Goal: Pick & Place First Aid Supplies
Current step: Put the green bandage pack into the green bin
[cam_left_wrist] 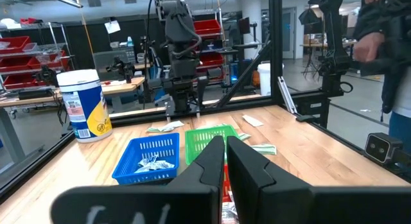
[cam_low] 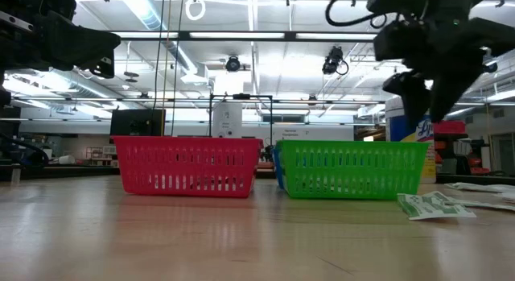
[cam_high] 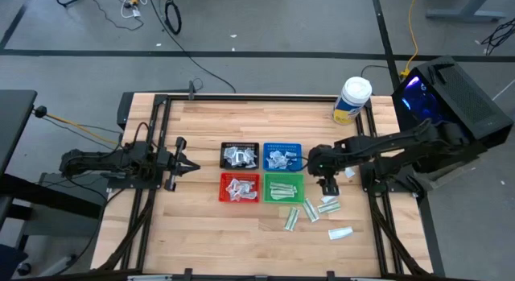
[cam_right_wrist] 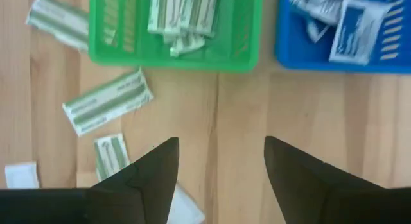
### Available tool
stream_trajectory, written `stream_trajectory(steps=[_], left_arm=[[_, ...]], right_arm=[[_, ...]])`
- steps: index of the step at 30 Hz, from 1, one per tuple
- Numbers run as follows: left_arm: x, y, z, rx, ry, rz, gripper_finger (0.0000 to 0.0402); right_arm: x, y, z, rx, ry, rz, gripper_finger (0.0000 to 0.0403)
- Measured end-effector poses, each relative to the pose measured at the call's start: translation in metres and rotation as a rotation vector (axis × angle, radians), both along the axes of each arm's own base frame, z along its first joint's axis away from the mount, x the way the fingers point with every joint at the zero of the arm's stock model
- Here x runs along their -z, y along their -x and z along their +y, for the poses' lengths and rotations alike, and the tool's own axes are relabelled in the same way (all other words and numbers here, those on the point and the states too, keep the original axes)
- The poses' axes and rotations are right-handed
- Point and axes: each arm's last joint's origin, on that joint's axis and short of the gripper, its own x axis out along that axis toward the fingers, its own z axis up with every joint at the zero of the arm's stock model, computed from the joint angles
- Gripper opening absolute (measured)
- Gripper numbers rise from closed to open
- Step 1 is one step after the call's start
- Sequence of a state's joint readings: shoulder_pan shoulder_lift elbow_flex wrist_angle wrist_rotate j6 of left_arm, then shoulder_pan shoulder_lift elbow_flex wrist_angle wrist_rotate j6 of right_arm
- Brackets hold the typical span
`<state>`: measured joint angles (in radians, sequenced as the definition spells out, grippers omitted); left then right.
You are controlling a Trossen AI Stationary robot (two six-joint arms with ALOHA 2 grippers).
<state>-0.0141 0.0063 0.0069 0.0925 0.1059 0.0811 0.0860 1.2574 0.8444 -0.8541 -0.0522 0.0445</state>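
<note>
The right gripper (cam_high: 327, 187) hangs above the bare wood just right of the green tray (cam_high: 284, 188) and blue tray (cam_high: 282, 157), its fingers (cam_right_wrist: 154, 167) spread apart with nothing between them. Below and around it lie loose white-and-green packets (cam_right_wrist: 106, 101) on the table (cam_high: 201, 225), to the right of the green tray and nearer the front edge; one white packet (cam_high: 340, 233) lies farthest right. More narrow green packets rest inside the green tray, and squarish white packets (cam_right_wrist: 354, 33) with bluish print sit in the blue tray. The black tray (cam_high: 241, 156) and red tray (cam_high: 240, 188) also hold packets. The left gripper (cam_high: 187, 163) waits at the table's left side, fingers closed together and empty. A white jar (cam_high: 352, 100) stands at the far right corner.
</note>
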Motion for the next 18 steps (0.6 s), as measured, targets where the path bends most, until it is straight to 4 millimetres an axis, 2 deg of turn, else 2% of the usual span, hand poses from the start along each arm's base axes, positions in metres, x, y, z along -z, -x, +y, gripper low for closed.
stream_trajectory(steps=[9, 18], left_arm=[[0.000, 0.000, 0.000, 0.000, 0.000, 0.000, 0.0025], [0.000, 0.000, 0.000, 0.000, 0.000, 0.000, 0.0025]], right_arm=[[0.020, 0.024, 0.012, -0.124, 0.004, 0.043, 0.0230], [0.020, 0.025, 0.023, -0.137, -0.011, 0.015, 0.0232]])
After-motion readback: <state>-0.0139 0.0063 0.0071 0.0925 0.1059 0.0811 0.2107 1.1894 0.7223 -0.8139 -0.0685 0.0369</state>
